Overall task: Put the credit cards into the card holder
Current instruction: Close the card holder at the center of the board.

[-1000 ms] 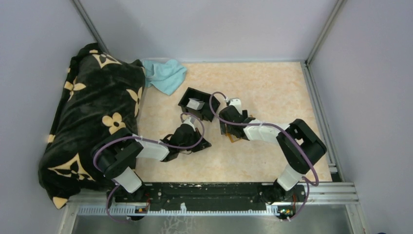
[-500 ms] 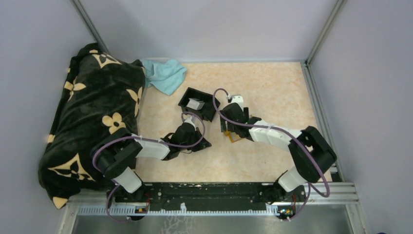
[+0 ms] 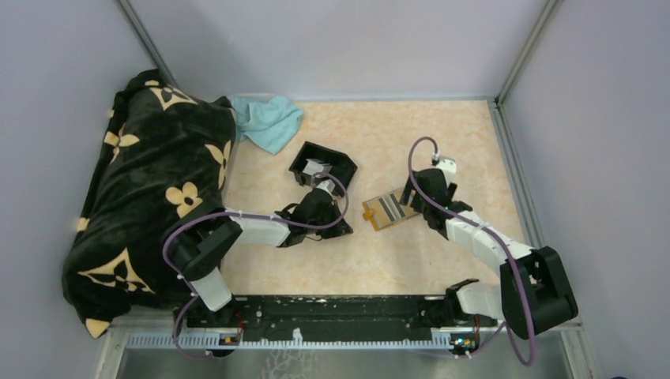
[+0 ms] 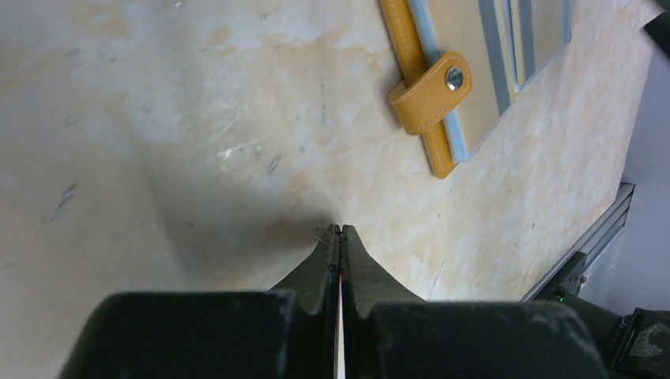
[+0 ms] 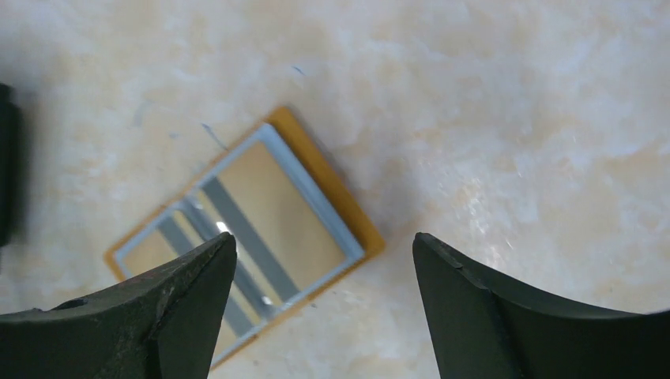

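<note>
Left gripper point(image 4: 340, 233) was clamped fully shut, tips low over the table point(image 3: 442, 142), w/ a thin pale sliver between the jaws, couldn't tell if that's a card tbh. Right gripper point(image 5: 324, 241) was spread wide, holding nothing, hovering right over the card holder point(image 3: 387, 210). The holder lay open flat btw the two grippers, tab end toward the left one. One pale credit card point(image 3: 318, 167) sat in the black tray point(image 3: 341, 164) just past the left gripper.

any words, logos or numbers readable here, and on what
None can be read.
Card holder: no print shows, only a plain snap on its tab.
Blanket: flower and star motifs, no letters.
Card in the tray: too small to tell.
</note>
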Available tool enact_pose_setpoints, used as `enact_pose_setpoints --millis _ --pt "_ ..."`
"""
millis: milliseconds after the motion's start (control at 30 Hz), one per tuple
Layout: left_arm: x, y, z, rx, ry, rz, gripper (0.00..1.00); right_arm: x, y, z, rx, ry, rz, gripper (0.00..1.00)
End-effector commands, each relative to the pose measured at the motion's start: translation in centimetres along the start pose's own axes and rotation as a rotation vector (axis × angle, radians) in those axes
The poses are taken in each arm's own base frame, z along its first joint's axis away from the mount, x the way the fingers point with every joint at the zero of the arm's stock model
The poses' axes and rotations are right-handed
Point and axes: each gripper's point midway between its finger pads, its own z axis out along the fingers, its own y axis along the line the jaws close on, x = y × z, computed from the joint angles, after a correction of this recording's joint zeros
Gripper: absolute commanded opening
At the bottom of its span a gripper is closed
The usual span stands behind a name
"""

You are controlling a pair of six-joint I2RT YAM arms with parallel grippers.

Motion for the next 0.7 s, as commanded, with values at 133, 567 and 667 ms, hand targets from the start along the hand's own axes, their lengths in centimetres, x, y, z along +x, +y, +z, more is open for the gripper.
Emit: enact_pose_setpoints --millis 133,567,667 --pt "2.1 0.9 2.6 -0.094 0.11 0.059 0.03 2.5 -1.5 1.3 -0.07 0.046 0.17 0.84" --pt "2.0 1.1 4.3 -0.154 0.103 0.043 0.03 6.3 -3.3 2.8 -0.082 0.115 0.321 0.84" --pt "1.9 1.3 4.5 -0.169 0.101 0.04 0.03 6.7 -3.3 2.9 -0.088 0.129 0.334 0.84"
